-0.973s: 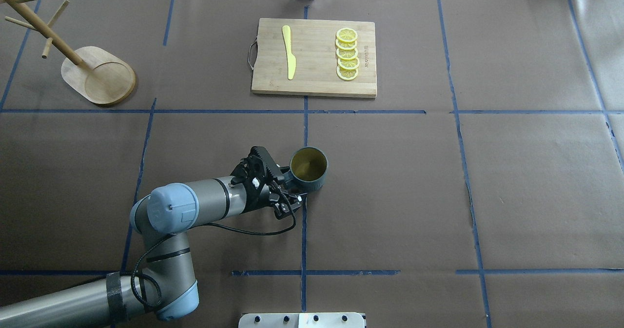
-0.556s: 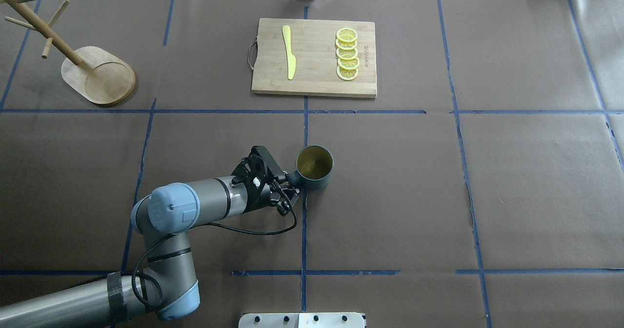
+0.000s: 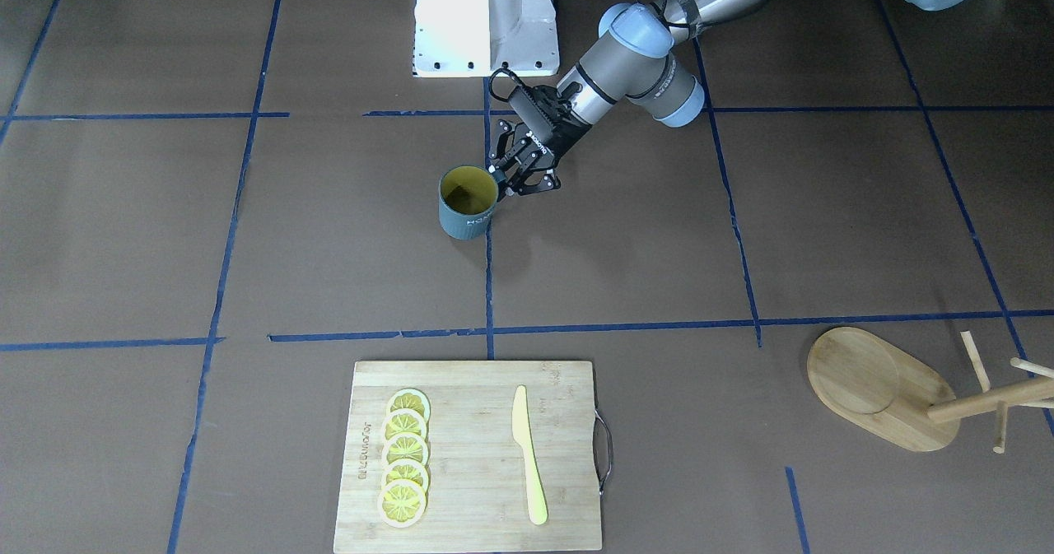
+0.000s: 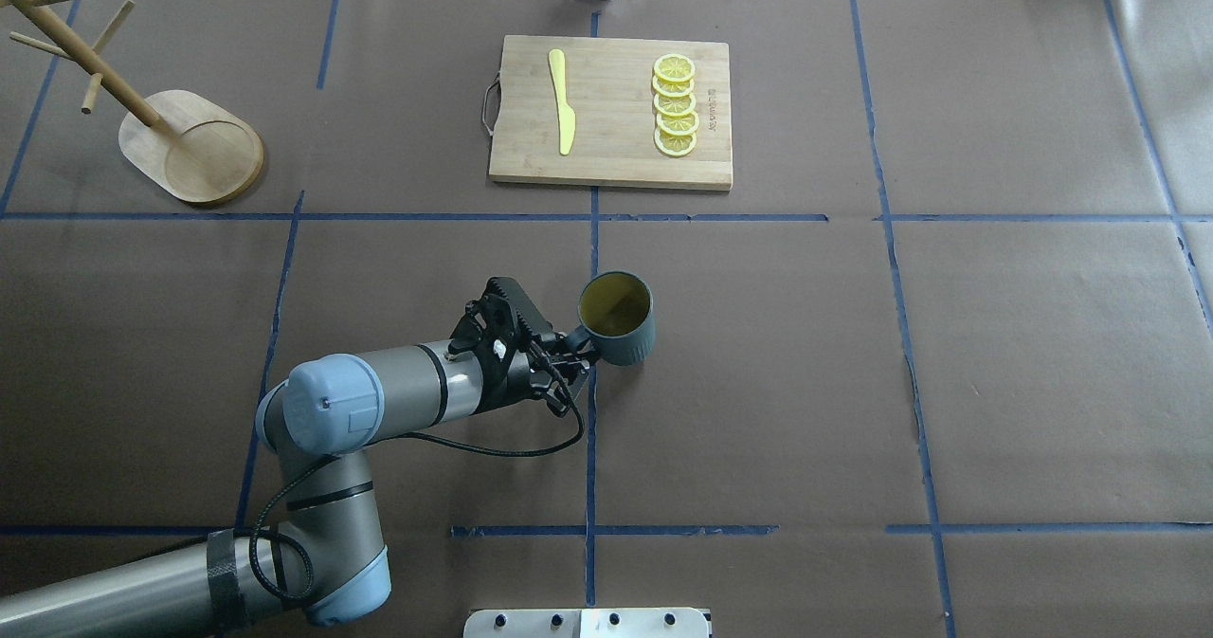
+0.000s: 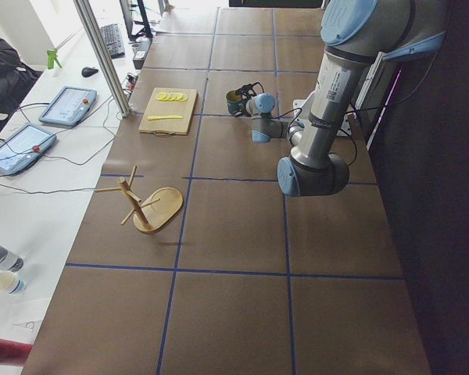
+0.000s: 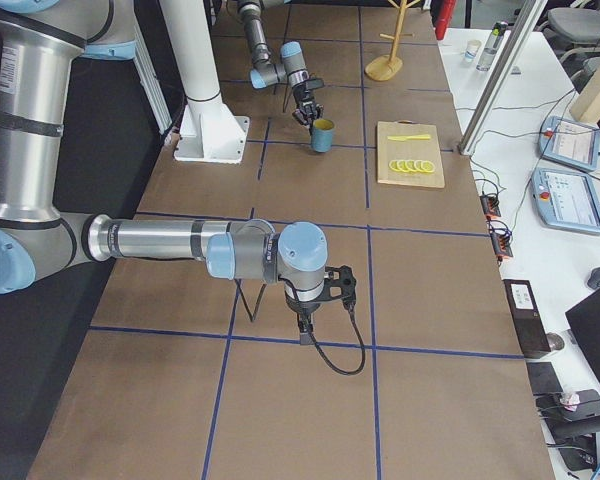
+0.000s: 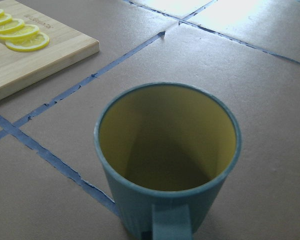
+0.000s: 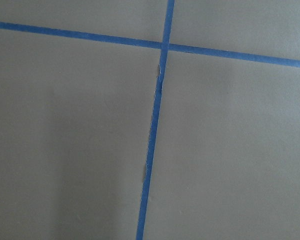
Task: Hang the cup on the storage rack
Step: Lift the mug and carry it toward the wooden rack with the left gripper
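The cup (image 4: 616, 317), dark teal with a yellow inside, is upright near the table's middle; it also shows in the front view (image 3: 468, 201). My left gripper (image 4: 574, 342) is shut on its loop handle (image 7: 170, 224) from the cup's left. The wrist view shows the cup (image 7: 167, 150) close up, with my fingers out of frame. The storage rack (image 4: 190, 151), a bamboo mug tree with an oval base, stands at the far left back, far from the cup. My right gripper (image 6: 315, 312) shows only in the exterior right view, well above the table; I cannot tell whether it is open.
A bamboo cutting board (image 4: 611, 112) lies at the back centre with a yellow knife (image 4: 563, 100) and several lemon slices (image 4: 675, 105). Blue tape lines cross the brown paper. The robot's white base plate (image 3: 486, 19) sits on the near side of the cup.
My left gripper has moved the cup a little to the right and away from the robot, and has closed on its handle. The rack and board have not moved.
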Motion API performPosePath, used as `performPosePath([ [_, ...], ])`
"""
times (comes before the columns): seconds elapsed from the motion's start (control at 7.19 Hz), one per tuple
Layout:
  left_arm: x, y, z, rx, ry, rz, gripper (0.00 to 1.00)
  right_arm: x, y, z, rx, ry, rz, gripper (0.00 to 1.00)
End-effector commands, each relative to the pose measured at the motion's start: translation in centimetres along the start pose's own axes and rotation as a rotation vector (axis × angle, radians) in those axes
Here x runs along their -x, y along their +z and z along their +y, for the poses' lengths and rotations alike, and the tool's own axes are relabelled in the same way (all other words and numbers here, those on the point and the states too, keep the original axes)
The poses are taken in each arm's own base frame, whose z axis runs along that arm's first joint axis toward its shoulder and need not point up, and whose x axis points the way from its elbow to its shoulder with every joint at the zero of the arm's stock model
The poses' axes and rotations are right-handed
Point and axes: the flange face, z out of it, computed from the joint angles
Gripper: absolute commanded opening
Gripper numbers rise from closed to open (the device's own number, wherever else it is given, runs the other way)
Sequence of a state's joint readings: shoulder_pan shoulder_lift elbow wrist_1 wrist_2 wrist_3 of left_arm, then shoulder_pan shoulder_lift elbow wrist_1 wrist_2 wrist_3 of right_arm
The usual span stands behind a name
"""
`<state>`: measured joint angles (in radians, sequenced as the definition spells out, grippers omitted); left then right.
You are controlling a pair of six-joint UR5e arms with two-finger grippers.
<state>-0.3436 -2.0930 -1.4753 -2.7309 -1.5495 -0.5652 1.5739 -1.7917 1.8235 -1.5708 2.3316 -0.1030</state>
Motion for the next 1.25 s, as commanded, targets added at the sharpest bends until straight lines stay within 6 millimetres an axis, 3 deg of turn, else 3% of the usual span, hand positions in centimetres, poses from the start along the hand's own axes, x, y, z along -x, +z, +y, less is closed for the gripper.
performPosePath([
  [0.0,-0.6,-0.9,-1.3,-0.027,-0.238,0.024,0.0,-0.1,0.1,0.0,0.003,-0.002,0.001,1.0],
  [0.14,0.2,-1.2,-1.1,-0.026,-0.38,0.014,0.0,-0.1,0.1,0.0,0.003,-0.004,0.001,1.0],
  [0.28,2.1,-1.7,-2.3,-0.054,-0.558,-0.007,0.05,0.0,0.2,0.0,0.005,-0.007,0.001,1.0],
  [0.56,5.3,-3.4,-5.4,-0.122,-0.97,-0.012,0.07,0.1,0.1,-0.1,0.003,-0.011,0.0,1.0],
  [0.7,7.1,-4.9,-7.5,-0.168,-1.094,0.0,0.06,0.3,0.3,-0.2,0.006,-0.011,-0.001,1.0],
  [0.83,10.6,-6.9,-9.9,-0.189,-1.304,0.018,0.05,0.5,0.1,-0.5,0.002,-0.016,-0.001,1.0],
  [1.11,18.8,-13.6,-13.2,-0.206,-1.62,0.088,0.05,0.6,0.3,-0.6,0.006,-0.016,0.0,1.0],
])
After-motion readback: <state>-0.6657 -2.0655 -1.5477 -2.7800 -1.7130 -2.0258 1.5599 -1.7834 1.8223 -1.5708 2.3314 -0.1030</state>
